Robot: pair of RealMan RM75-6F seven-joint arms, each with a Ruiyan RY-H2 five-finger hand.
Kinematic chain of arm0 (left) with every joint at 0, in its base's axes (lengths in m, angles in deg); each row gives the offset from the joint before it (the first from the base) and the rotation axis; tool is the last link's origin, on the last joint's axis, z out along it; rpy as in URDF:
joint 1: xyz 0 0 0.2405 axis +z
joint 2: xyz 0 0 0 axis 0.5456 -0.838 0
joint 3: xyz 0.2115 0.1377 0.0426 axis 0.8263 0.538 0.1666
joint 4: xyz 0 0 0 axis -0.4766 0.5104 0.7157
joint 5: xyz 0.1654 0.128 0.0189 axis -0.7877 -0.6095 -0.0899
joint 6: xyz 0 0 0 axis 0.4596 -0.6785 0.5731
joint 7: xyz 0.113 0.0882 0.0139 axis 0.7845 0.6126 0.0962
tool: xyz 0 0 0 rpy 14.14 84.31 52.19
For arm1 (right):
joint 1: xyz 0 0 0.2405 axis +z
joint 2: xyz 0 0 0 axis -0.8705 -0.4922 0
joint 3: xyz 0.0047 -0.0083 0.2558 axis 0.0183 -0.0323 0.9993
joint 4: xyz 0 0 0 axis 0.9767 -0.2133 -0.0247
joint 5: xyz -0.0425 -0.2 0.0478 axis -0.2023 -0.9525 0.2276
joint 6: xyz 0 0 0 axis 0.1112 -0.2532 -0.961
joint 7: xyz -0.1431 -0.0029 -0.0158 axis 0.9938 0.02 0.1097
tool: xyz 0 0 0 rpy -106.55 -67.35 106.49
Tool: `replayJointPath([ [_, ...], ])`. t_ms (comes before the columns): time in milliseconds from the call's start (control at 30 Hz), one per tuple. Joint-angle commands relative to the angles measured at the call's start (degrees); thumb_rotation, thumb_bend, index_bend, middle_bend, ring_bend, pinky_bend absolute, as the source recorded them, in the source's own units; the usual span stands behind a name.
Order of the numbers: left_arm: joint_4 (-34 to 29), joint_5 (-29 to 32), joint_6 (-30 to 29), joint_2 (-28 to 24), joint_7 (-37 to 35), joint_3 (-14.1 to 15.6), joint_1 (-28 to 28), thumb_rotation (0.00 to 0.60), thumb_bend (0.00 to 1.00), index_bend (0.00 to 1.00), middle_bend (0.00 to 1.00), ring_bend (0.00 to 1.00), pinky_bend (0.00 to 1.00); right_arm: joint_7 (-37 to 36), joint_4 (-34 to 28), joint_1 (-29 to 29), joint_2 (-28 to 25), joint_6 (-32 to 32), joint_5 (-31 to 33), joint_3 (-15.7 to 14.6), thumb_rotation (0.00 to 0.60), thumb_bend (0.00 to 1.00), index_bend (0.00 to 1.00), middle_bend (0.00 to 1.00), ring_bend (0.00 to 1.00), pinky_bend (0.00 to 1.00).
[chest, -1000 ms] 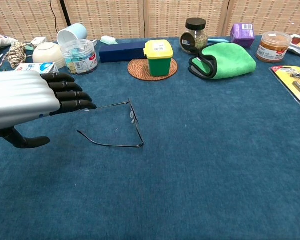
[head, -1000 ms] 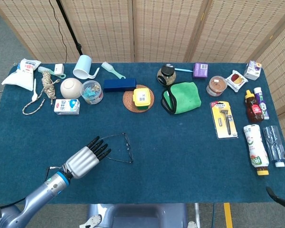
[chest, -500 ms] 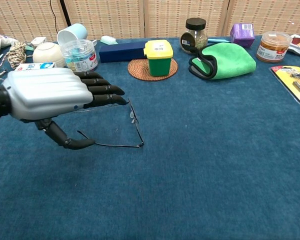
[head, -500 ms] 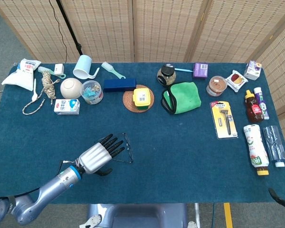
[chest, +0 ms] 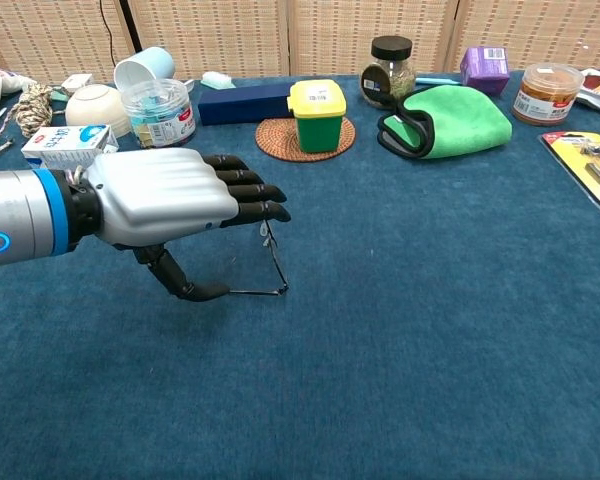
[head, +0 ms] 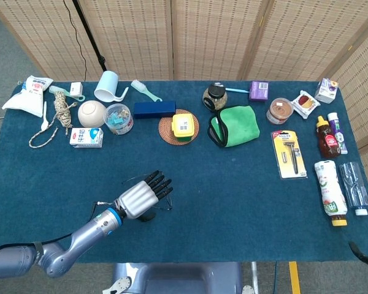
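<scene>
A: Left hand (chest: 165, 200) sits over the glasses (chest: 272, 262), fingers straight and spread, thumb dropped low beside the near temple arm. Nothing held; it is wide.

B: Where do the glasses lie?

A: On the blue cloth (head: 233, 184), near the front edge, well apart from the row of items at the back. In the head view the hand (head: 141, 197) covers most of the frame; the chest view shows the lenses end and one thin arm sticking out past the fingertips.

B: Contact?

A: Cannot tell. The thumb tip looks to be at the wire arm, but touching or just beside is unclear.

B: How to do the pick well?

A: My judgement: the frame is thin wire lying flat, so a pinch suits it better than a full wrap. Lower until the fingers meet the cloth beyond the frame, bring the thumb in from the near side, close slowly. Aim for the bridge or hinge, not a lens. Risk: the frame skids on the cloth or a temple arm folds.

B: Right hand?

A: Only its dark fingers are visible, at the right edge of the head view.
</scene>
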Motion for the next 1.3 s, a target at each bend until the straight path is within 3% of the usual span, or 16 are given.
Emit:
replayJointPath([
  [33,0.65,0.73,-0.7,1.15,1.21,0.46,-0.51,0.335,0.32,0.07,0.0,0.0,0.0,-0.06,0.04,0.01,0.03,-0.02,0.0,0.02,0.6,0.22,0.08,0.0,0.0,0.0],
  [433,3.05,2.93,-2.87,4.39,4.04,1.68,-1.57,0.424,0.32,0.07,0.0,0.0,0.0,-0.41,0.2,-0.24,-0.02,0.14,0.17,0.04,0.6,0.22,0.08,0.0,0.0,0.0],
  [1033,6.1,5.38,-4.0,7.57,3.94,2.58,-2.65,0.439,0.32,0.08,0.0,0.0,0.0,-1.16,0.5,-0.73,-0.18,0.24,0.38,-0.12,0.6,0.22,0.08,0.0,0.0,0.0],
  [1300,7.97,5.63,-4.74,9.17,3.67,2.73,-2.91,0.466,0.32,0.14,0.0,0.0,0.0,-1.21,0.65,-0.79,-0.06,0.13,0.63,-0.07,0.6,0.22,0.08,0.0,0.0,0.0],
])
